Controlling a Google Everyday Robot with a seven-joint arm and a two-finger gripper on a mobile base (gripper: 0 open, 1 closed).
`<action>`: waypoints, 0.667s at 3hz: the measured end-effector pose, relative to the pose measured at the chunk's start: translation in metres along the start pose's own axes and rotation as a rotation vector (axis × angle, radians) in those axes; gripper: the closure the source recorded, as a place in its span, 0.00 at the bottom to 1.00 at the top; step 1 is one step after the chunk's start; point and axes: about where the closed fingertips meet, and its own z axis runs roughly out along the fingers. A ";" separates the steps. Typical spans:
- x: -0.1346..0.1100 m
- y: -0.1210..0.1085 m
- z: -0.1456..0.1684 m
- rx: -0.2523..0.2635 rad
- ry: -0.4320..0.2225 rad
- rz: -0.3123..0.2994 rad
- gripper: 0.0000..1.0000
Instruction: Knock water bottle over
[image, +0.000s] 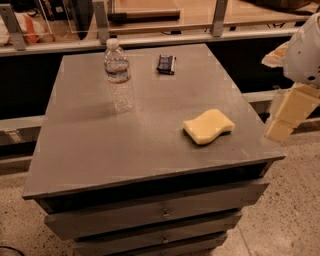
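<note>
Rightward, arm (305, 50) hangs beside table (125, 145), claw (286, 120) pointing down, state unclear, water bottle (119, 75) upright.

We see a grey, flat-topped table (125, 145) with drawers below. On it, a small clear ribbed plastic water bottle (119, 75) stands upright at the back left. A small black rectangular object (166, 64) lies at the back centre, and a yellow wavy sponge (208, 126) lies near the right edge. The cream gripper (278, 131) hangs beyond that edge.
</note>
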 end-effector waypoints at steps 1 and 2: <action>-0.019 -0.009 0.016 0.013 -0.187 0.035 0.00; -0.034 -0.022 0.035 0.037 -0.337 0.049 0.00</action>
